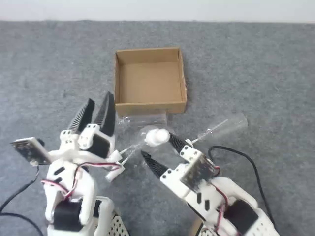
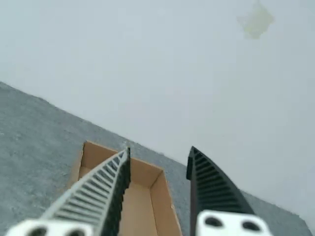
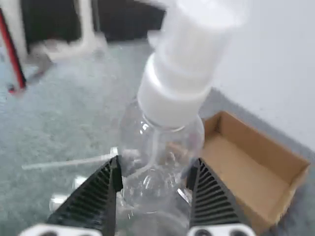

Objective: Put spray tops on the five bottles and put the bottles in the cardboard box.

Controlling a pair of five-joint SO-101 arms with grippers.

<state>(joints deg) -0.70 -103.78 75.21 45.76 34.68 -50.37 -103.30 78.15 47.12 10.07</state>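
Right gripper (image 3: 156,161): gripped clear bottle (image 3: 162,142), white top (image 3: 182,83) fitted.
Left gripper (image 2: 159,150): stood open, empty; box (image 2: 157,191) lay beyond its tips.
Hidden: bottle's base was cut off; second bottle (image 1: 231,123) lay faint beside right gripper.

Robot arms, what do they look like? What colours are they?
Both arms have white plastic bodies. The left gripper and right gripper each end in two pointed black fingers with ribbed inner faces. Thin red, black and white wires loop over the joints. A thicker black cable trails from the right arm.
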